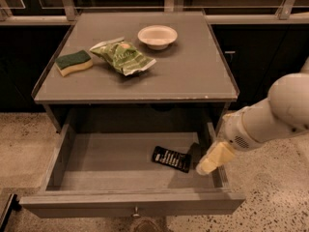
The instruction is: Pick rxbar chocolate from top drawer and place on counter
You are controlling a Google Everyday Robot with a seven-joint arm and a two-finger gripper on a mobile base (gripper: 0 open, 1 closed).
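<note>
The rxbar chocolate (171, 158), a small flat black wrapper with white print, lies on the floor of the open top drawer (111, 161), right of its middle. My gripper (208, 164) comes in from the right on a white arm. It hangs over the drawer's right side, just right of the bar and apart from it. The grey counter (193, 71) is the table top above the drawer.
On the counter stand a white bowl (157, 36), a crinkled green chip bag (123, 57) and a green-and-yellow sponge (73, 63). The drawer's right wall (218, 168) is right under my gripper. Speckled floor lies on both sides. Dark cabinets run behind.
</note>
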